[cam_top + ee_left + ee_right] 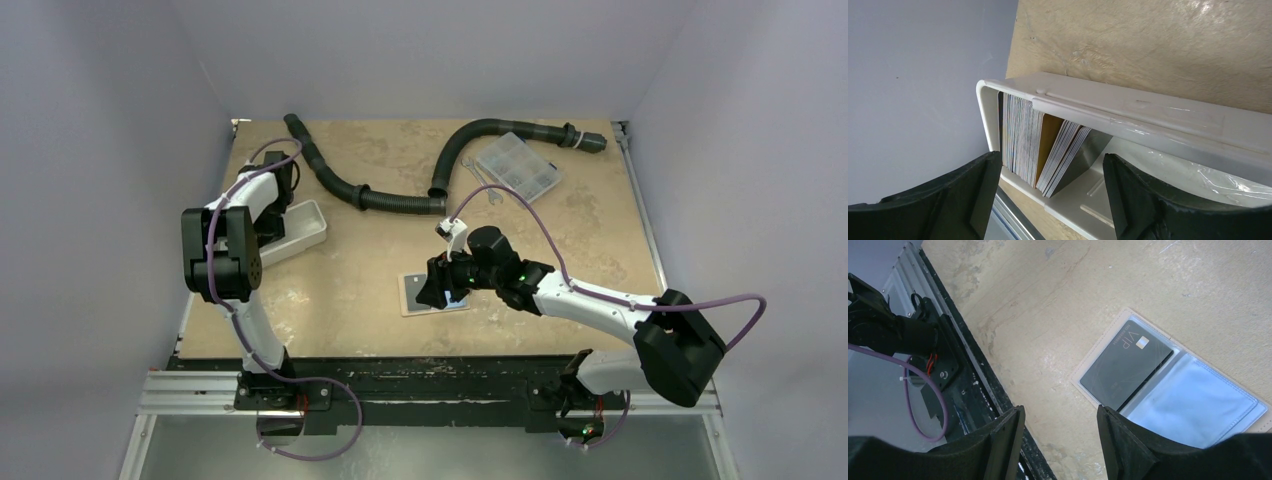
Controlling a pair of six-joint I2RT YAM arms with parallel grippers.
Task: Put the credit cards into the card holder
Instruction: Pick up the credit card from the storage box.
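The card holder [411,297] lies open and flat on the table; in the right wrist view its tan edge [1083,371] frames a pale blue inside [1198,400]. One dark credit card [1126,366] marked VIP sits in its left pocket. My right gripper [1059,440] [440,285] hovers open over the holder's near edge, holding nothing. More credit cards [1023,140] stand on edge in a stack at one end of the white tray [1148,107] [308,228]. Above that end my left gripper [1050,197] [275,215] is open, with the stack between and beyond its fingers.
A black corrugated hose [385,198] snakes across the back of the table. A clear compartment box [518,166] and small metal wrenches [482,190] lie at the back right. The black front rail [965,370] runs close to the holder. Grey walls enclose the table.
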